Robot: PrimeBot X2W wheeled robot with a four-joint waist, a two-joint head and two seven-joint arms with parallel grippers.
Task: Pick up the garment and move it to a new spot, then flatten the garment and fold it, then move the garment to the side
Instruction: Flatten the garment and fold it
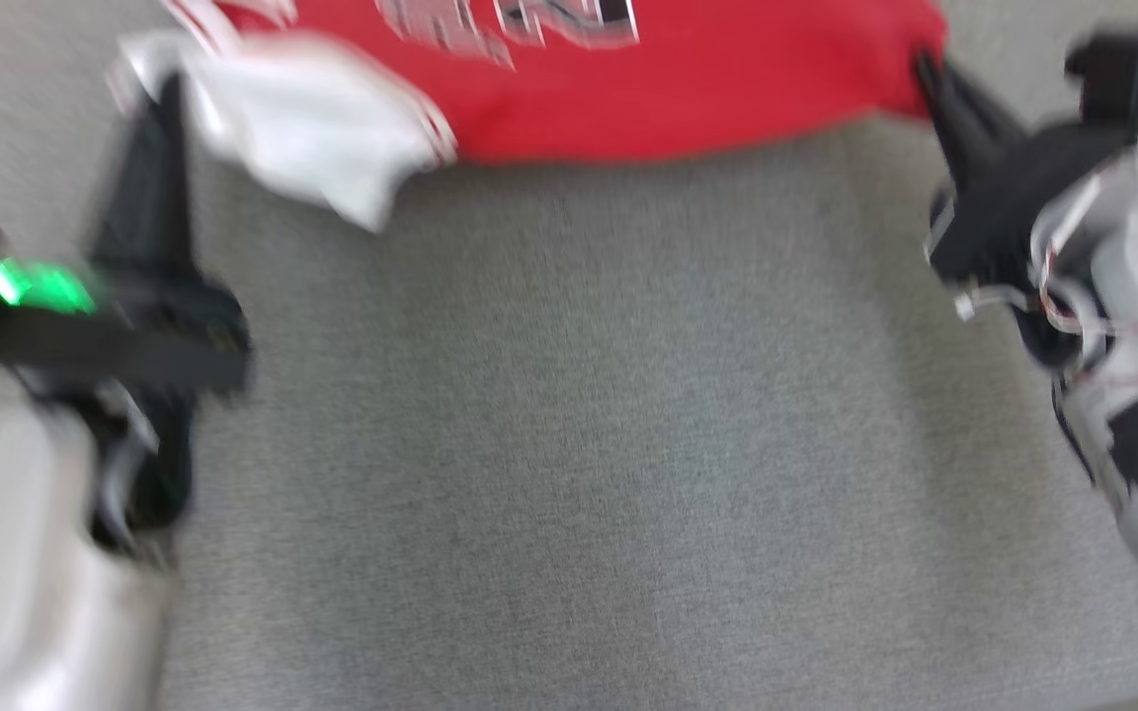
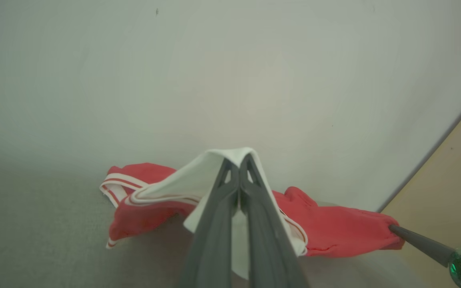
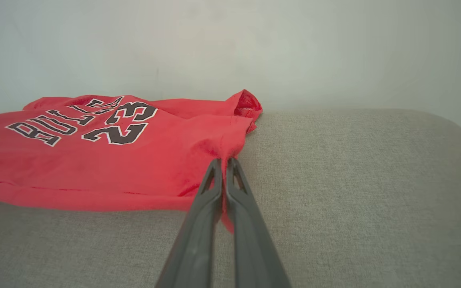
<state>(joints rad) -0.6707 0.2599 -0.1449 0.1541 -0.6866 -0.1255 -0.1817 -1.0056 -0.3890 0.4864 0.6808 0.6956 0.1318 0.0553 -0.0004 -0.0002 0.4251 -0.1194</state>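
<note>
Pinched shut with left pincer [image 2: 237, 162]: white sleeve of red garment [image 3: 106, 160], raised in a peak at the tips. Pinched shut with right pincer [image 3: 224, 162]: red edge of same garment. Spread between both pincers, ahead and left of right pincer, printed side up on grey fabric surface [image 3: 354, 180]. Beyond both, pale wall [image 3: 294, 48].

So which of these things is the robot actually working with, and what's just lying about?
In the job: red jersey; left gripper, shut on its white part; right gripper, shut on its red edge.
Just background: grey fabric-covered table top under it; pale wall; tan board.
</note>
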